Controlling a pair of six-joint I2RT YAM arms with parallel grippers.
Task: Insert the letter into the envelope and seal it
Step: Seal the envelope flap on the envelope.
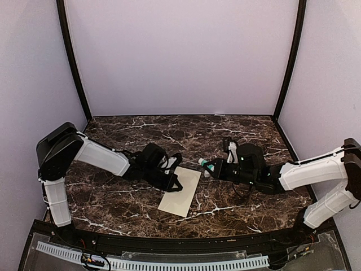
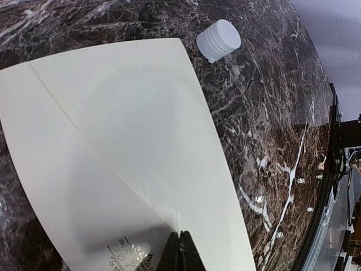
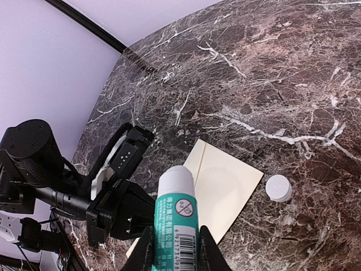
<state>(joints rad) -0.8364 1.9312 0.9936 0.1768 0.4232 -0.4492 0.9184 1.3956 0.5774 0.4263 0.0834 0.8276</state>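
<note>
With my left claw (image 2: 180,236) shut empty, tips on the flap point of the envelope (image 2: 130,141), and my right claw (image 3: 175,248) clamped on the glue stick (image 3: 176,209) just beside the envelope, I should press straight down without sliding; letter unseen.

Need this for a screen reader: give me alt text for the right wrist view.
The right gripper clamps a green-and-white glue stick, aimed at a cream envelope lying on a dark marble table. A small white cap lies just right of the envelope, and the left arm reaches in from the left.
</note>
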